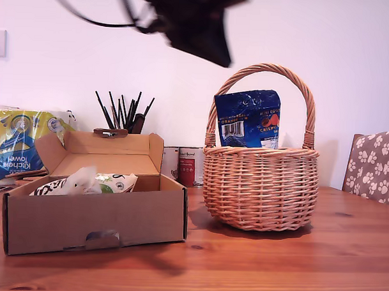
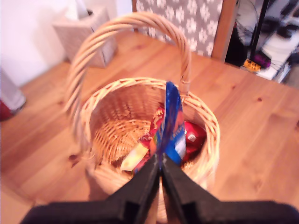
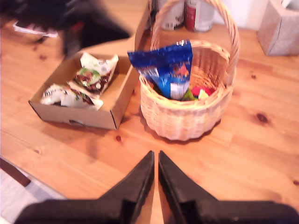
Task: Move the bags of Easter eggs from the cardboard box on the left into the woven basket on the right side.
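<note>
The woven basket [image 1: 260, 186] stands on the wooden table at the exterior view's right. A dark blue bag [image 1: 248, 118] stands upright inside it, poking above the rim. My first gripper [image 2: 160, 164] hangs shut just above that bag's top edge [image 2: 171, 121], apart from it; it shows blurred at the exterior view's top [image 1: 218, 55]. The cardboard box [image 1: 93, 222] sits open at the exterior view's left, holding a white-grey bag [image 3: 65, 95] and a green-and-white bag [image 3: 95, 74]. My second gripper [image 3: 155, 156] hovers shut and empty over the table, in front of box and basket.
Red and yellow wrapped items [image 2: 191, 135] lie in the basket's bottom. Behind the box are a kitchen towel pack [image 1: 15, 142], a holder of dark sticks [image 1: 122, 114] and cans [image 1: 184, 164]. A paw-print chair [image 1: 373, 164] and a tissue box [image 3: 280, 28] stand beyond the basket.
</note>
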Controlling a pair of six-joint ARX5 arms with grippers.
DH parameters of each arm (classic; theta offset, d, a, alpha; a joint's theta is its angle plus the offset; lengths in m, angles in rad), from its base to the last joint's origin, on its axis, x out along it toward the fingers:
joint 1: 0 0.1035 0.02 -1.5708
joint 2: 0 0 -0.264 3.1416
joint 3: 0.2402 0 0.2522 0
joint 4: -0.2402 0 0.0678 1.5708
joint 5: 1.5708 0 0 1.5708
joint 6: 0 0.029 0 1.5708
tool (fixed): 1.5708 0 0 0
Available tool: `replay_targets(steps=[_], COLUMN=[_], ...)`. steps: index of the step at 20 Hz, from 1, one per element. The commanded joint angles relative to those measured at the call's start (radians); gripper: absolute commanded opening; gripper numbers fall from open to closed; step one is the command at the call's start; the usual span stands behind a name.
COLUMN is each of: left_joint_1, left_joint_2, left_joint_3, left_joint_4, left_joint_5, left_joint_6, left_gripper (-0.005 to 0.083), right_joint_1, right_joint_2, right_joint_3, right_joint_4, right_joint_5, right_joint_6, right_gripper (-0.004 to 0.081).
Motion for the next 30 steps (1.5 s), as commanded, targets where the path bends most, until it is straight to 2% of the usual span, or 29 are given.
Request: replay_targets(steps=[1, 6, 8, 9, 12, 15, 16, 17, 18, 19, 21, 30], left_joint_1=[0.019, 0.129, 0.186, 0.216, 0.276, 0.292, 0.292, 0.291, 0.291, 0.289, 0.29, 0.309], left_joint_2=[-0.048, -0.277, -0.371, -0.415, -0.494, -0.499, -0.493, -0.485, -0.477, -0.465, -0.435, -0.173], left_joint_3=[-0.108, -0.451, -0.536, -0.552, -0.554, -0.553, -0.553, -0.553, -0.552, -0.545, -0.518, -0.344], left_joint_4=[0.07, 0.26, 0.246, 0.203, 0.077, -0.001, -0.023, -0.031, -0.037, -0.051, -0.083, -0.282], left_joint_5=[0.002, 0.027, 0.067, 0.093, 0.136, 0.163, 0.167, 0.17, 0.17, 0.169, 0.169, 0.14], left_joint_6=[-0.006, -0.005, 0.003, 0.02, 0.107, 0.149, 0.172, 0.187, 0.217, 0.26, 0.34, 0.53], left_gripper=[-0.0021, -0.0021, -0.0022, -0.0021, -0.0021, 0.0, 0.0057, 0.0207, 0.0407, 0.0508, 0.0497, 0.0497], right_joint_1=[-0.001, -0.001, -0.001, -0.001, -0.001, -0.001, -0.001, -0.001, -0.001, -0.001, -0.001, -0.001], right_joint_2=[-0.002, -0.002, -0.002, -0.002, 0.009, 0.031, 0.039, 0.046, 0.054, 0.059, 0.066, 0.07], right_joint_3=[0.006, 0.006, 0.006, 0.006, 0.006, 0.006, 0.006, 0.006, 0.006, 0.006, 0.006, 0.006], right_joint_4=[0.021, 0.033, 0.033, 0.034, 0.058, 0.099, 0.102, 0.102, 0.102, 0.102, 0.101, 0.102], right_joint_5=[0.0, -0.001, -0.024, -0.064, -0.199, -0.253, -0.261, -0.263, -0.263, -0.264, -0.266, -0.266], right_joint_6=[-0.016, -0.026, -0.026, -0.034, -0.038, -0.037, -0.041, -0.043, -0.044, -0.045, -0.045, -0.079], right_gripper=[-0.0013, -0.0013, -0.0013, -0.0013, -0.0013, -0.0013, -0.0013, -0.0013, -0.0013, -0.0013, -0.0013, -0.0013])
